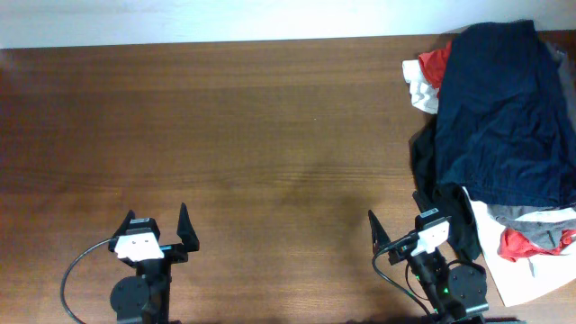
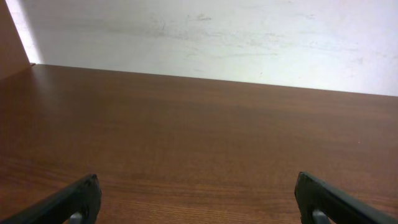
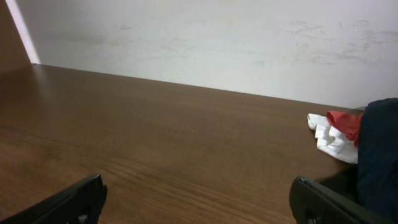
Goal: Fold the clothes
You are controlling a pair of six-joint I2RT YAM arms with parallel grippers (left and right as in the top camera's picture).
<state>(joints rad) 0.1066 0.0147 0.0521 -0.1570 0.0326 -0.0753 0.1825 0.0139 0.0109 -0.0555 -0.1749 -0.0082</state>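
Observation:
A heap of clothes lies at the table's right side. A large dark navy garment [image 1: 502, 112] with a wrinkled weave lies on top. White cloth [image 1: 421, 92] and red cloth [image 1: 435, 59] stick out at its upper left; grey, red and white cloth [image 1: 531, 238] lie below it. In the right wrist view the navy garment [image 3: 379, 155], white cloth [image 3: 333, 138] and red cloth [image 3: 345, 123] show at the right edge. My left gripper [image 1: 157, 225] [image 2: 196, 193] is open and empty at the front left. My right gripper [image 1: 417, 225] [image 3: 196, 193] is open and empty, just left of the heap.
The brown wooden table [image 1: 234, 135] stretches left of the heap. A pale wall [image 2: 217, 37] runs behind the table's far edge. A black cable [image 1: 76, 270] loops beside the left arm's base.

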